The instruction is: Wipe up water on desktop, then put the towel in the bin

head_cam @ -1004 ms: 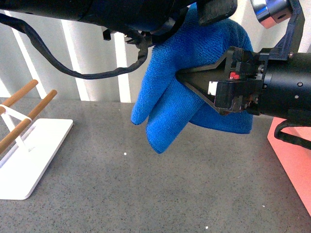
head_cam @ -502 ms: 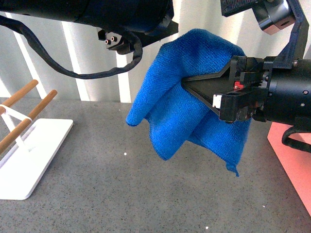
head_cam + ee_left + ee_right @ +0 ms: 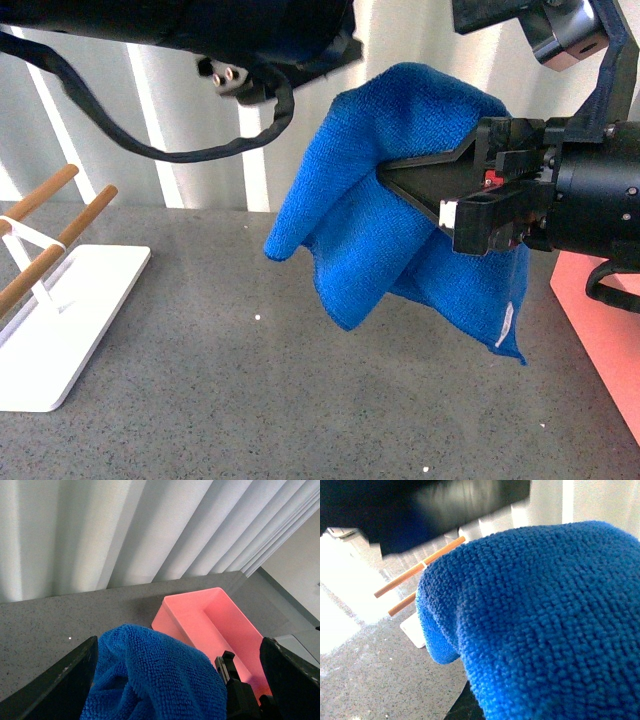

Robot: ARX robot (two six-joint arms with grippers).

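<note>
The bright blue towel (image 3: 360, 215) hangs in the air above the dark speckled desktop (image 3: 250, 400). My right gripper (image 3: 385, 172) comes in from the right and is shut on the towel's middle. A corner with the white tag (image 3: 507, 325) hangs lowest. In the right wrist view the towel (image 3: 545, 620) fills the frame and hides the fingers. My left gripper (image 3: 177, 680) is open just above the towel (image 3: 155, 675), its fingers (image 3: 65, 680) spread wide on either side. The salmon-pink bin (image 3: 610, 330) stands at the right edge, also in the left wrist view (image 3: 215, 625).
A white rack base (image 3: 70, 320) with two wooden rods (image 3: 50, 230) stands at the left; the rods also show in the right wrist view (image 3: 420, 565). The left arm and its cable (image 3: 200, 150) cross the top. White curtains hang behind the desktop.
The left gripper has opened and let go of the towel's top. The towel has unfolded, and its tagged corner now hangs lower on the right. The right gripper has come down slightly.
</note>
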